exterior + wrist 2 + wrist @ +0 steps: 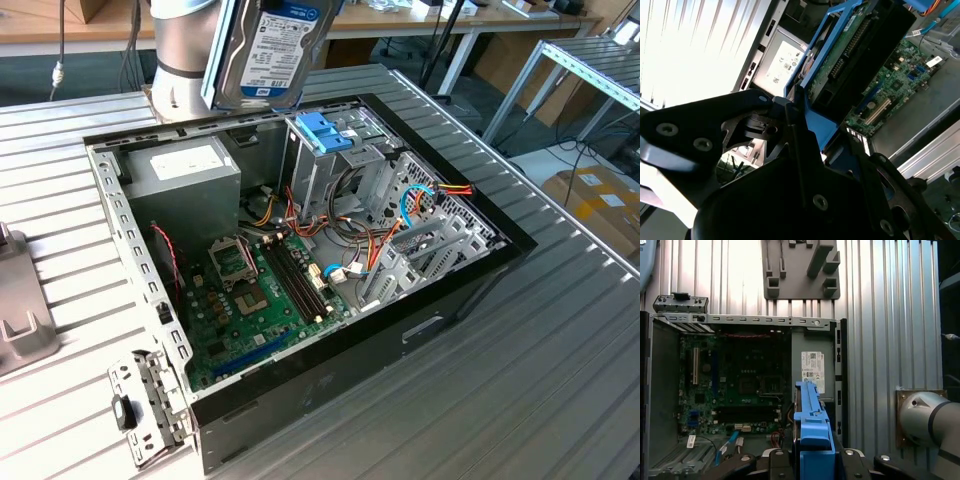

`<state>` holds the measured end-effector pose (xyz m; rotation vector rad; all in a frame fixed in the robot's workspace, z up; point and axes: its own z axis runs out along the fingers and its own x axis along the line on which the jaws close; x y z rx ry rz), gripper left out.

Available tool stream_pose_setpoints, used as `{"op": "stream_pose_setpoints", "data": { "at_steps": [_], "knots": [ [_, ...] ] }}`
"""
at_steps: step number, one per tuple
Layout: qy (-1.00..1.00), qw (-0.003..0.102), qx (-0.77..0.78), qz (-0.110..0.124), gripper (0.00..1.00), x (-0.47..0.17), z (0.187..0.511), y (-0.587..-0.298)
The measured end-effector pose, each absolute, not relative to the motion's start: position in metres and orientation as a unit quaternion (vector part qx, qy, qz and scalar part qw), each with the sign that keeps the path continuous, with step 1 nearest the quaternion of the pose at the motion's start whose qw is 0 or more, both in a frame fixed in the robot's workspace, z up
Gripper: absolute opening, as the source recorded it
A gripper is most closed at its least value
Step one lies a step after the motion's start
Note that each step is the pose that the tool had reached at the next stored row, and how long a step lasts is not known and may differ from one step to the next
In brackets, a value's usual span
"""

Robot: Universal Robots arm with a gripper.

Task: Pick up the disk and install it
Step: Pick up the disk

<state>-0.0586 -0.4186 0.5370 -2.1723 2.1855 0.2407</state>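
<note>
The disk (272, 48), a dark drive with a white label in a light blue carrier, hangs upright in the air above the back edge of the open computer case (470, 290). In the second wrist view my gripper (799, 125) is shut on the blue carrier of the disk (850, 47), black fingers (752, 107) clamping its end. In the first wrist view the disk (811, 412) is seen edge-on, rising from the gripper (812, 460) over the case's power supply side. The drive cage with a blue latch (325, 130) stands inside the case, just below and to the exterior view's right of the disk.
Inside the case lie the green motherboard (255, 290), the grey power supply (185, 165) and loose coloured cables (420, 195). The arm's base (185, 60) stands behind the case. A grey fixture (800, 267) lies on the ribbed table, and a metal bracket (150, 400) is swung open on the case's edge.
</note>
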Motion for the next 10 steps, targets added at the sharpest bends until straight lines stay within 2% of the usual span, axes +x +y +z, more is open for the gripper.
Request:
{"op": "stream_pose_setpoints", "data": {
  "at_steps": [10],
  "knots": [
    [0.707,0.025,-0.703,0.078,0.37,-0.0529,0.5368,-0.4257]
  ]
}}
